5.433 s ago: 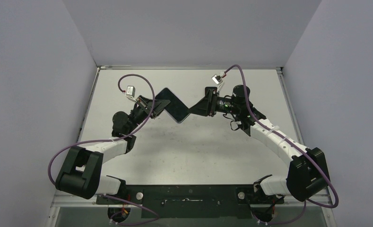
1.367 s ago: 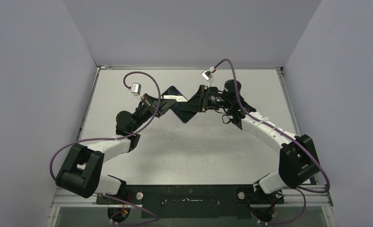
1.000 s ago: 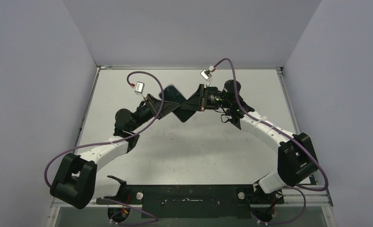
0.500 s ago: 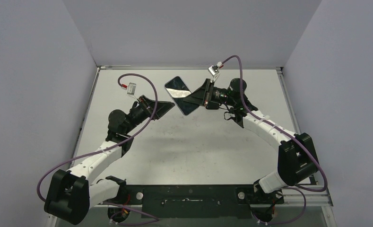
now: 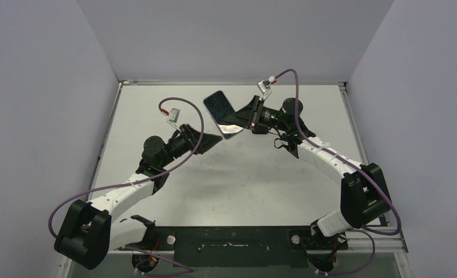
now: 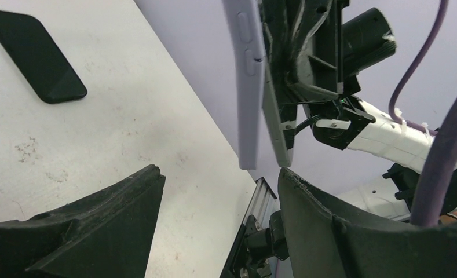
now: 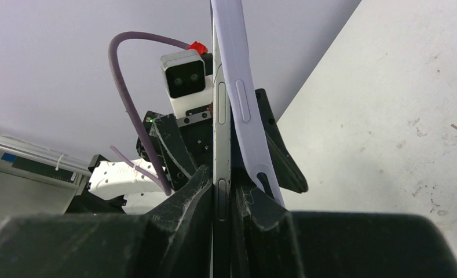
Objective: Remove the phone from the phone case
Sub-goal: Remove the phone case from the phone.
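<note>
Phone (image 5: 220, 111) above the table's (image 5: 260, 185) far middle, right gripper (image 5: 241, 120) clamped on its right edge, left gripper (image 5: 213, 139) just near-left of it, not touching, case (image 7: 240, 110) alongside the phone, standing off it at the end nearer the right gripper.

Your L gripper (image 5: 213, 139) has let go of the phone (image 5: 221, 109), opened up & dropped back. R gripper (image 5: 241, 120) has swung it higher & further back.
</note>
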You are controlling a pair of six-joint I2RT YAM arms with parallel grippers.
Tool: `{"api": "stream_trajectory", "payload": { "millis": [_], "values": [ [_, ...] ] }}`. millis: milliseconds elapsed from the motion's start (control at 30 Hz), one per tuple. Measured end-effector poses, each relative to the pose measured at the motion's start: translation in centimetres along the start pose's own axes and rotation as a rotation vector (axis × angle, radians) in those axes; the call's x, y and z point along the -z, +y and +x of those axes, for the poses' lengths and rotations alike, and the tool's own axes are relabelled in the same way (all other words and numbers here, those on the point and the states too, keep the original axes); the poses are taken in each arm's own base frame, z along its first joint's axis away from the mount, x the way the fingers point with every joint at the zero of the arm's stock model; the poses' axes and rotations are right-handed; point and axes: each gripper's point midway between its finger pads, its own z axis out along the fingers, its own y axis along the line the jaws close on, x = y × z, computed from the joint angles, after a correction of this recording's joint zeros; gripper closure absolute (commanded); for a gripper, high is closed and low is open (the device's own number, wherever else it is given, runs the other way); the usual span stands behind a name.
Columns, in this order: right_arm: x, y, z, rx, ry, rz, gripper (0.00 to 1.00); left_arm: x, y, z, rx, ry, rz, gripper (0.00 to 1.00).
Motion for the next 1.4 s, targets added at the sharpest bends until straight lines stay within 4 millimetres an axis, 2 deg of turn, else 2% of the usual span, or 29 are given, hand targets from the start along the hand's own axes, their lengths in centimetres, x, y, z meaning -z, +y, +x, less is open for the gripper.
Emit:
{"api": "stream_trajectory", "payload": {
  "millis": [167,367,467,633,833,1133,1400],
  "values": [
    [-0.1,0.0,0.1,-0.002,-0.004,0.002,1.0,-0.9,1.2,1.2,0.024,0.033,-0.028,0.36],
    [-0.2,0.0,0.4,-0.004,-0.002,0.002,0.99,-1.5,1.4,1.2,0.023,0.026,-0.024,0.38],
    [-0.2,0.0,0.4,-0.005,-0.001,0.002,0.99,-1.8,1.3,1.0,0.021,0.015,-0.02,0.43],
    [-0.3,0.1,1.0,-0.008,0.005,0.003,0.99,-2.1,1.1,0.5,0.021,-0.014,-0.015,0.62],
    [-0.1,-1.0,1.5,-0.021,-0.003,0.028,0.99,-2.8,1.0,-0.2,0.029,-0.038,-0.024,1.0],
    [0.7,-1.8,2.7,0.018,0.027,0.078,0.99,-2.8,3.9,-0.1,0.046,-0.045,-0.151,1.0],
    [2.1,-3.4,5.7,0.023,0.138,0.142,1.0,-2.5,8.6,-5.2,0.015,-0.176,-0.327,1.0]
  ]
}}
